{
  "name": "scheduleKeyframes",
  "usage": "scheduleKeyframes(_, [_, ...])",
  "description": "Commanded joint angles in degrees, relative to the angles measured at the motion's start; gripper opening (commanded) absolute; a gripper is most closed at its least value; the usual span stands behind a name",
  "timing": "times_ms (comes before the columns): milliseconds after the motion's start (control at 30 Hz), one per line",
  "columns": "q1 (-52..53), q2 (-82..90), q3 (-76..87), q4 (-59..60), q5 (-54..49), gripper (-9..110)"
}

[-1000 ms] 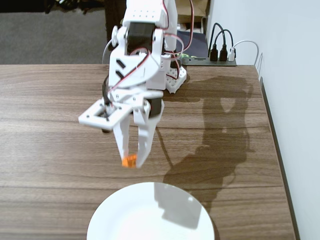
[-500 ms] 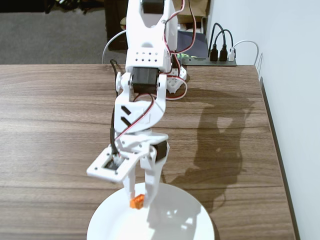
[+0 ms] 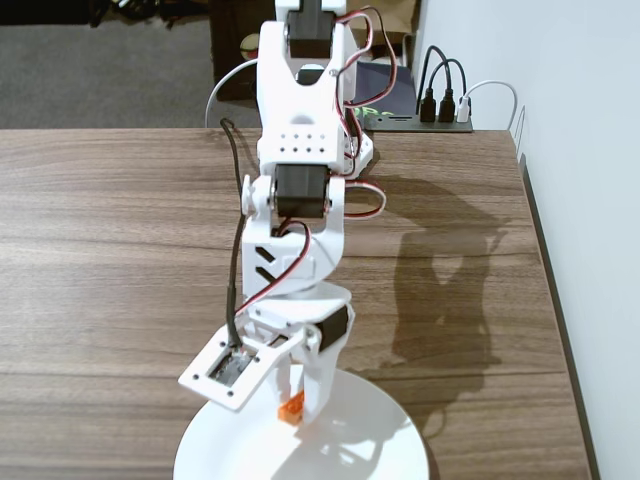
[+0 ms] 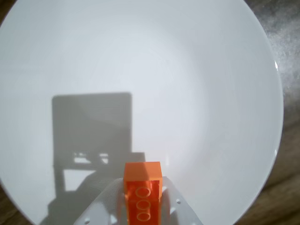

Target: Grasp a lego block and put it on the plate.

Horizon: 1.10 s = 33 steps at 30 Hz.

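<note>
Your wooden surface (image 3: 120,250) carries the plate (image 3: 390,440), white, round and unmarked, at the near edge of the fixed view, where the frame cuts off its lower part. Your end effector (image 3: 297,408) hangs over the plate, its two white fingers closed tight on the lego block (image 4: 142,194). The block is bright orange with round studs showing in the wrist view. You cannot tell whether it touches the plate.
</note>
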Motion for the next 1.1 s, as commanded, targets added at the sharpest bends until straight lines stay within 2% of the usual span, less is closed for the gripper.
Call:
scheduleKeyframes(0, [-0.35, -0.35, -3.69, 0.26, 1.41, 2])
scheduleKeyframes(533, [-0.09, -3.43, -6.06, -0.09, 5.98, 3])
scheduleKeyframes(667, [0.09, -3.78, -6.06, 0.00, 6.50, 7])
scheduleKeyframes(700, [0.18, -3.78, -6.06, 0.18, 6.50, 12])
scheduleKeyframes(1067, [0.79, -2.64, -5.80, 0.09, 6.68, 18])
